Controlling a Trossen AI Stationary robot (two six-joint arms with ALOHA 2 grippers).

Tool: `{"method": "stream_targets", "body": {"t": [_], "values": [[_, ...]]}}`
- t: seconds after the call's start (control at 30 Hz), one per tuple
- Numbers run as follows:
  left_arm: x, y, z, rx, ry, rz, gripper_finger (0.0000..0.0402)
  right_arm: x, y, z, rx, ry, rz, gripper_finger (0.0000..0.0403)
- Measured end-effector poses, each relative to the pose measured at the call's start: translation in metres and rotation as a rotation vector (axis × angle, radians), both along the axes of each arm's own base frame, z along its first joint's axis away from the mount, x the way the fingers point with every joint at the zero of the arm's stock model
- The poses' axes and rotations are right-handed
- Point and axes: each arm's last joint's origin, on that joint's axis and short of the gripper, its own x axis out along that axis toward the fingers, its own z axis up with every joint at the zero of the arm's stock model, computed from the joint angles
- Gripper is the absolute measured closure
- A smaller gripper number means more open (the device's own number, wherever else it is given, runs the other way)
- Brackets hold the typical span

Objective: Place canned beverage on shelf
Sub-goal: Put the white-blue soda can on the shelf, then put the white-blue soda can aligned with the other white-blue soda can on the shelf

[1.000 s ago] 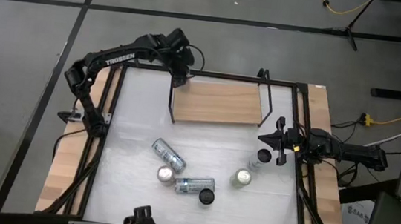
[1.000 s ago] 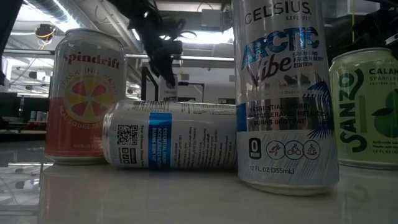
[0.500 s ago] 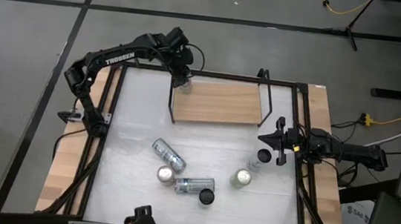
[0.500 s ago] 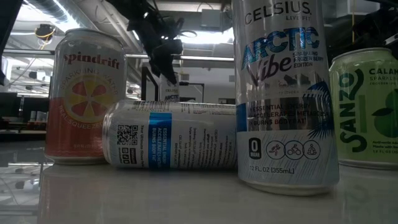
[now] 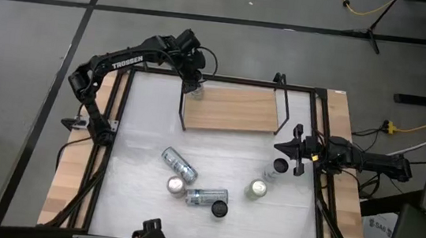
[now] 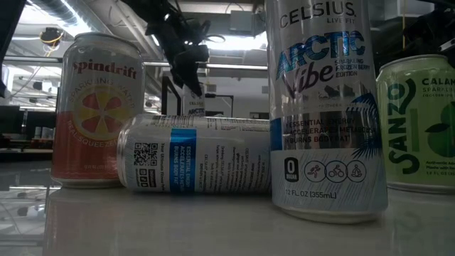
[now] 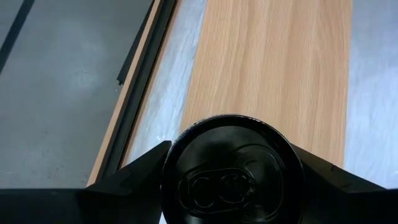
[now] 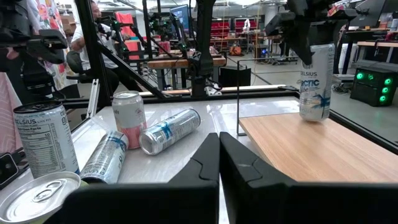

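High view: since the first frame, the left gripper (image 5: pixel 193 84) has shifted slightly onto the left far corner of the shelf (image 5: pixel 234 111); the right gripper (image 5: pixel 287 149) — shut, empty — is unmoved.

Low view: the gripper, at about the same height, clamps the can (image 6: pixel 193 97).

Left wrist view: fingers (image 7: pixel 142 168) close on the can (image 7: pixel 231 169), seen end-on.

Right wrist view: can (image 8: pixel 313 82) upright, long axis vertical, base apparently touching the board (image 8: pixel 323 149).
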Motion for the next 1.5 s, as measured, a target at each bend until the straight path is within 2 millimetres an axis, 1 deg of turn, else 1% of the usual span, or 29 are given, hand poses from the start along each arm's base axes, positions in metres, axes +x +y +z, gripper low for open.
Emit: {"method": "stream_targets", "body": {"t": [0.23,0.6,0.73,0.93,1.03,1.13,1.2,1.3,1.5], "values": [[0.001,-0.001,0.0,0.022,0.019,0.013,0.0155,0.0,0.0,0.0,0.0,-0.001,0.0,0.0403],[0.002,-0.002,0.001,0.026,0.012,0.008,0.0098,0.0,0.0,0.0,0.0,-0.001,0.0,0.0403],[0.002,-0.002,0.001,0.027,0.009,0.008,0.0089,0.0,0.0,0.0,0.0,-0.001,0.0,0.0403],[0.005,0.001,0.003,0.051,-0.024,0.012,0.0087,0.0,0.0,0.0,0.0,-0.001,0.0,0.0403],[0.005,0.0,0.009,0.063,-0.04,0.013,0.0087,0.0,0.0,0.0,0.0,-0.003,0.0,0.0403],[0.006,-0.001,0.024,0.089,-0.074,0.008,0.0087,0.0,0.0,0.002,0.031,-0.024,0.0,0.0401],[0.009,-0.004,0.037,0.108,-0.1,0.0,0.0087,0.0,-0.001,0.006,0.09,-0.066,-0.016,0.0391],[0.012,-0.008,0.057,0.135,-0.137,-0.014,0.0087,-0.001,-0.001,0.013,0.172,-0.133,-0.03,0.0361],[0.012,-0.027,0.086,0.129,-0.156,-0.066,0.0087,-0.003,-0.001,0.024,0.201,-0.245,-0.005,0.026]]}}
